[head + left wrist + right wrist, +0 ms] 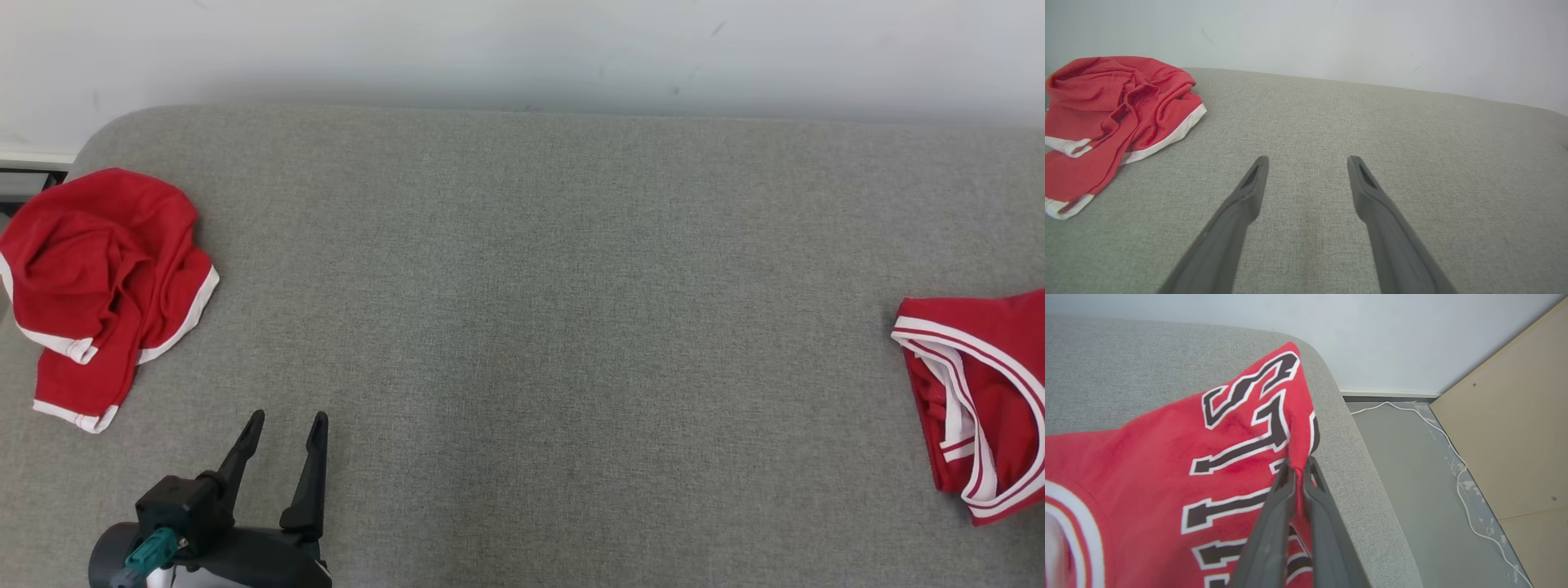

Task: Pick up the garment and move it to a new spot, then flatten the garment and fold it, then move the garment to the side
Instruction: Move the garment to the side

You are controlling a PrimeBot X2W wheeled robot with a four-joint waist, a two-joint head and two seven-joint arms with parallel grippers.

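A red jersey (988,384) with white trim and black lettering lies at the far right of the grey padded surface (571,286). My right gripper (1300,465) is shut on a pinched fold of this jersey (1167,457), near the surface's right edge. My left gripper (287,420) stands open at the lower left above bare fabric, nothing between its fingers (1253,183). A crumpled red garment (98,269) with white hems lies in a heap at the far left, apart from the left gripper (1308,161) and up-left of it.
A pale wall (522,49) runs behind the surface. Past the rounded right edge, the floor (1404,465) drops away, with a white cable (1457,469) and a beige panel (1515,416). The crumpled garment (1114,110) hangs near the left edge.
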